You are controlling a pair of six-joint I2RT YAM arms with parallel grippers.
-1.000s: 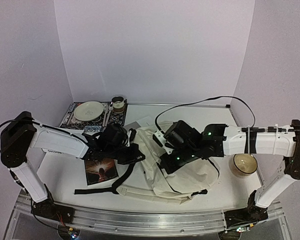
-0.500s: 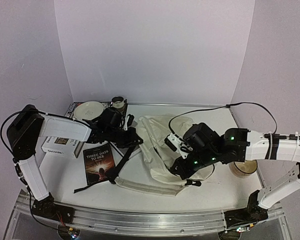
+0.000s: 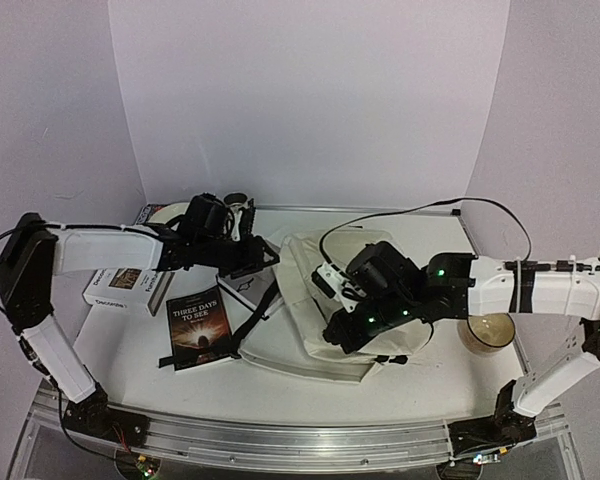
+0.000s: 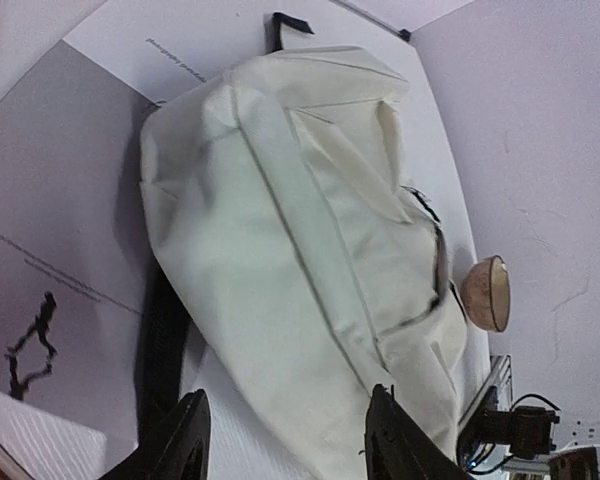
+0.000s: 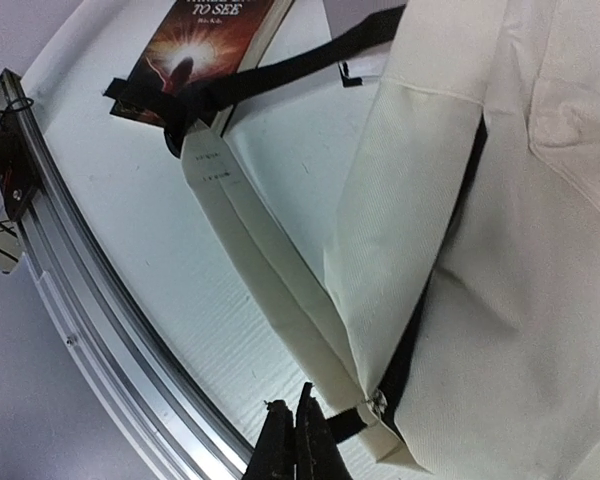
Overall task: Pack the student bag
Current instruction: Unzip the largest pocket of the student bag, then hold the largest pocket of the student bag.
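Overhead view: the left claw (image 3: 252,262) reaches in from the left with its fingers apart; the student bag (image 3: 305,300) lies flat on the tabletop (image 3: 130,370) just ahead of it, its nearest edge close to the fingertips. The right claw (image 3: 338,335) hangs over the bag's near right part, pointing down at the fabric. A book (image 3: 195,325) lies on the near side of the left claw; a bowl (image 3: 485,330) sits to the right of the right claw, well apart, by the tabletop's right edge; bare tabletop runs between the bag and the front rail.

Left wrist view: the left claw (image 4: 285,445) stands half wide, gripping nothing; the bag (image 4: 310,250) fills the space ahead, its lower edge just beyond the fingertips; a black strap (image 4: 165,340) runs ahead of the left finger; the bowl (image 4: 485,292) stands far ahead on the right, beyond the bag.

Right wrist view: the right claw (image 5: 295,440) is closed, fingers pressed together; the bag (image 5: 500,250) spreads ahead and to the right; a cream strap (image 5: 270,270) ends just right of the tips; the book (image 5: 210,40) lies far ahead; the tabletop's rail (image 5: 90,300) passes close on the left.
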